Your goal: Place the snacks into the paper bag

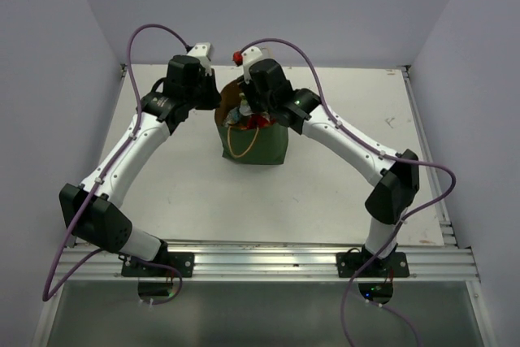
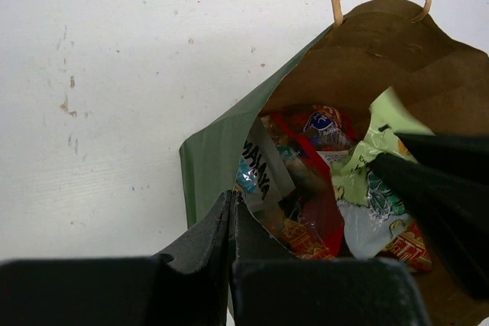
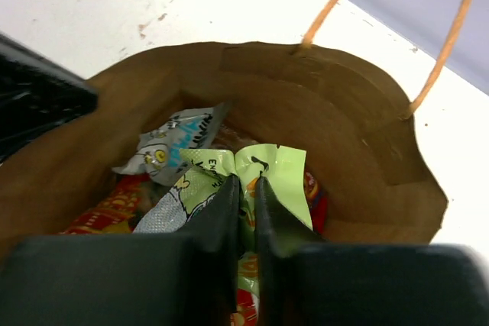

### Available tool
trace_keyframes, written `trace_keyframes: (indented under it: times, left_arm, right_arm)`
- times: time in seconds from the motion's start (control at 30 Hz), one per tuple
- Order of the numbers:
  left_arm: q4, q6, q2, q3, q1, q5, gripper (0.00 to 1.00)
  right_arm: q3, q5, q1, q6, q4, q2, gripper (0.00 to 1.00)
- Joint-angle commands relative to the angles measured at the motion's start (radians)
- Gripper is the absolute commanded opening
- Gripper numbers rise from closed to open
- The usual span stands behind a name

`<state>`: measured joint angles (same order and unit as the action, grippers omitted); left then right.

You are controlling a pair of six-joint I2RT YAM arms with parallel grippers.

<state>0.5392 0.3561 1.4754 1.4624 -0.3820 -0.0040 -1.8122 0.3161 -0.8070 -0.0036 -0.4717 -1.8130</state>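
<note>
My right gripper (image 3: 244, 192) is clamped on the yellow-green packet (image 3: 271, 169), already inside the mouth of the paper bag (image 3: 344, 104). My left gripper (image 2: 231, 215) is pinched shut on the bag's green wall. Below the right fingertips lie the grey-blue packet (image 3: 172, 146) and the red candy bag (image 3: 107, 211) (the purple bag I can't pick out). I judge only the release remains.

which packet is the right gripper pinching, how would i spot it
Find the dark green paper bag on the white table and look inside. The right gripper is shut on the yellow-green packet. It is the only lime one, beside a grey-blue packet and a red bag.
</note>
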Motion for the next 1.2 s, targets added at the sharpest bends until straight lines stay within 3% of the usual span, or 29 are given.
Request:
trace_keyframes:
  times: [0.0, 0.03, 0.1, 0.37, 0.5, 0.9, 0.97, 1.1, 1.17]
  left_arm:
    - [-0.028, 0.000, -0.009, 0.035, 0.002, -0.001, 0.02]
    - [-0.031, 0.001, -0.009, 0.033, 0.002, -0.001, 0.02]
    - [-0.033, 0.004, -0.009, 0.029, 0.002, -0.001, 0.02]
    - [-0.044, 0.012, -0.009, 0.006, 0.002, -0.001, 0.01]
    - [-0.042, 0.012, -0.015, -0.005, 0.000, -0.001, 0.01]
    - [-0.042, 0.011, -0.029, -0.019, 0.000, -0.001, 0.01]
    - [-0.044, 0.009, -0.029, -0.023, 0.000, -0.001, 0.01]
    - [-0.044, 0.009, -0.036, -0.034, 0.000, -0.001, 0.00]
    - [-0.038, 0.012, -0.044, -0.039, 0.000, -0.001, 0.00]
  right_arm:
    - [-0.082, 0.002, 0.014, -0.006, 0.030, 0.001, 0.39]
    - [-0.087, 0.009, 0.014, -0.004, 0.025, 0.006, 0.54]
    - [-0.096, 0.026, 0.011, 0.026, 0.030, 0.052, 0.64]
    - [-0.323, 0.219, 0.012, 0.070, -0.281, 0.055, 0.63]
    - [-0.233, 0.255, 0.014, 0.137, -0.360, 0.057, 0.61]
    - [0.049, 0.222, 0.049, 0.272, -0.311, 0.104, 0.55]
    - [0.073, 0.215, 0.058, 0.280, -0.291, 0.110, 0.50]
    - [0.091, 0.199, 0.065, 0.280, -0.289, 0.116, 0.00]
    - [0.067, 0.192, 0.065, 0.275, -0.298, 0.122, 0.00]
